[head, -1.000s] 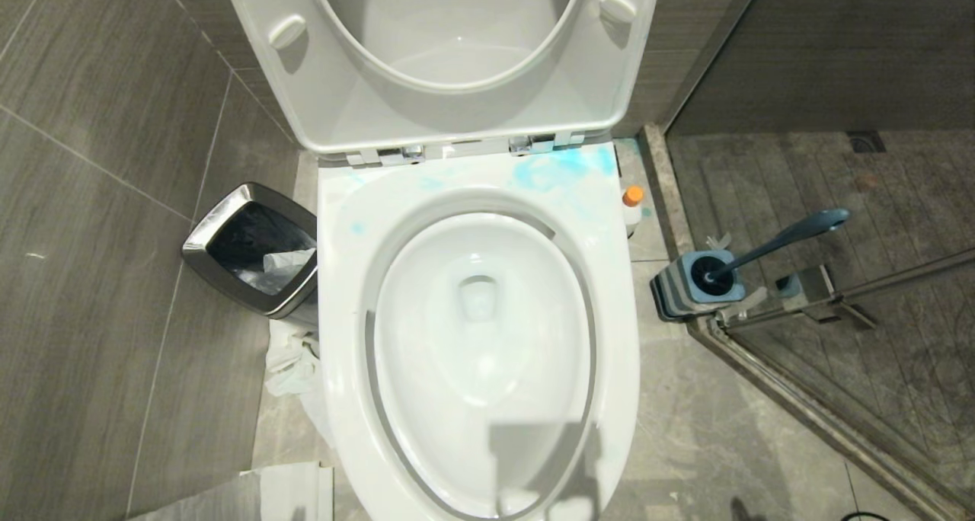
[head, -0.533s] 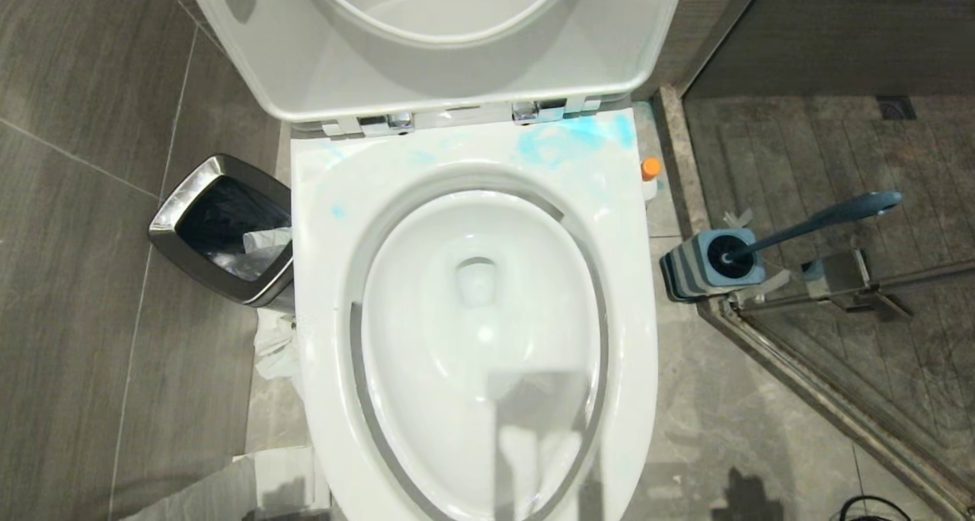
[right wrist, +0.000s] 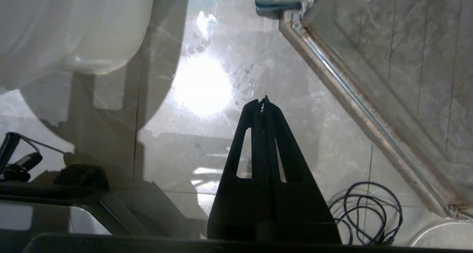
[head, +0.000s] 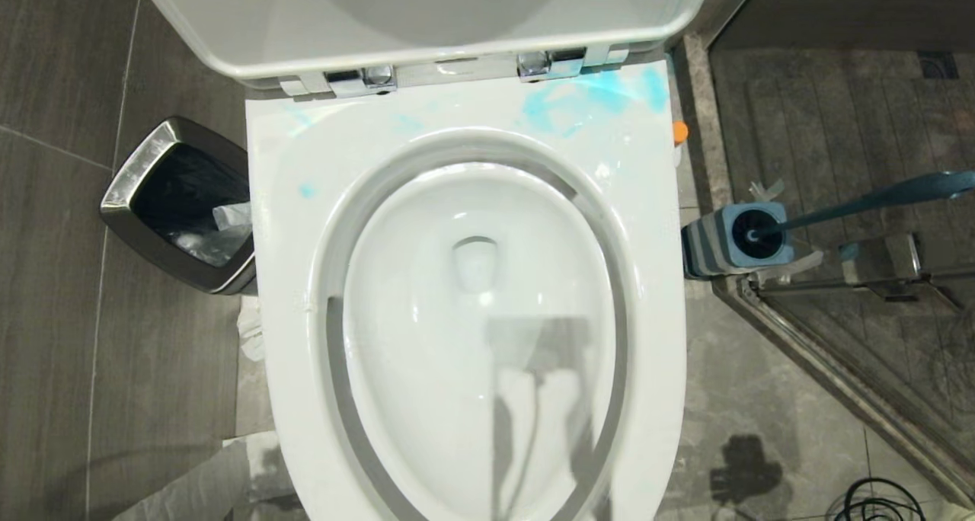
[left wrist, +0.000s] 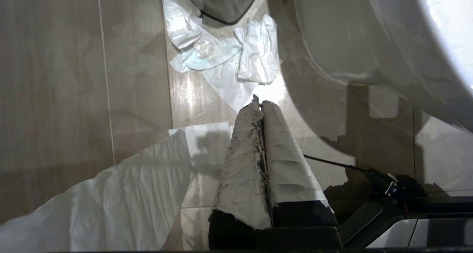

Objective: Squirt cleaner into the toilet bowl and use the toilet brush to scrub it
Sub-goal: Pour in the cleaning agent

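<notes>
The white toilet bowl (head: pixel 283 277) fills the head view with its lid (head: pixel 426 26) raised and blue smears (head: pixel 586 98) on the back of the rim. The cleaner shows only as an orange cap (head: pixel 679 132) beside the rim's right rear edge. Further right, the toilet brush (head: pixel 876 199) leans in its blue holder (head: pixel 735 239) on the floor. Neither gripper is in the head view. My left gripper (left wrist: pixel 258 103), its fingers wrapped in white tape, hangs shut and empty over the floor beside the toilet (left wrist: pixel 369 42). My black right gripper (right wrist: pixel 263 99) is shut and empty above the floor tiles.
A steel trash bin (head: pixel 137 178) stands left of the toilet, with crumpled paper (left wrist: pixel 229 49) on the floor near it. The shower's glass door and metal track (right wrist: pixel 369 116) run along the right. A coil of black cable (right wrist: pixel 366 212) lies on the floor at the right.
The whole head picture has shifted: the camera has come lower and closer, so the toilet looks larger and the lid runs off the top. Nothing in the scene itself moved.
</notes>
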Robot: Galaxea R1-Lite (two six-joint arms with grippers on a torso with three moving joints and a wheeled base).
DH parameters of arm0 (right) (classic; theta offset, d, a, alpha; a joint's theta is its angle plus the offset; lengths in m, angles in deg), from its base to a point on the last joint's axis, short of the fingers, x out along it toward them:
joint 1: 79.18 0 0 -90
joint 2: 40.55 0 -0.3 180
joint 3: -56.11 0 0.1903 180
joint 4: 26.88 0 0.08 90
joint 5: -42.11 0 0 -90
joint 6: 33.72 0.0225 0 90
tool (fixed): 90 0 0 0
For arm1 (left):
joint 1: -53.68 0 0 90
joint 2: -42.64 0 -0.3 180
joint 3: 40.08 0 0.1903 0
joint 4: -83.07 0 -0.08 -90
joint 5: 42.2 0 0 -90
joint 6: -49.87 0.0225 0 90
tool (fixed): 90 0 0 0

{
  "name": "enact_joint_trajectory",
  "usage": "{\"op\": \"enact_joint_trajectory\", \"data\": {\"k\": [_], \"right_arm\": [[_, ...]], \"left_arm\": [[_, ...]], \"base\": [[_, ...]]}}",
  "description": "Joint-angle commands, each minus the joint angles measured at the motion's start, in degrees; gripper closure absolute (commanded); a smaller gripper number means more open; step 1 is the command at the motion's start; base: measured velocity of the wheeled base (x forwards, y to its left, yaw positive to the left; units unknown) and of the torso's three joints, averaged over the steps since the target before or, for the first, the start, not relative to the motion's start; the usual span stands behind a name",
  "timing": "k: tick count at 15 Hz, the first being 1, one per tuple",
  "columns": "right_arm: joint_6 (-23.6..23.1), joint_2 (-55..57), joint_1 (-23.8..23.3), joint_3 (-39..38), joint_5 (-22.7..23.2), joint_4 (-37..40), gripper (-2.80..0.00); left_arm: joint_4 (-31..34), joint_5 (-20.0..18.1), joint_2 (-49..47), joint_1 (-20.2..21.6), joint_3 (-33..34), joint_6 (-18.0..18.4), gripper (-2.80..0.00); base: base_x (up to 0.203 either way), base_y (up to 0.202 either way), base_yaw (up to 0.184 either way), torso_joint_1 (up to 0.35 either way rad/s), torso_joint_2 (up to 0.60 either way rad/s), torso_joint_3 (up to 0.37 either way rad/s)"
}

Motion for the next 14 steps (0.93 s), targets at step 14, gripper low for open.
{"op": "enact_joint_trajectory", "data": {"k": [14], "right_arm": [[-0.1,0.0,0.0,0.0,0.0,0.0,0.0]], "left_arm": [[-0.1,0.0,-0.1,0.0,0.0,0.0,0.0]], "base": [[0.0,0.0,0.0,0.004,0.0,-0.132]]}}
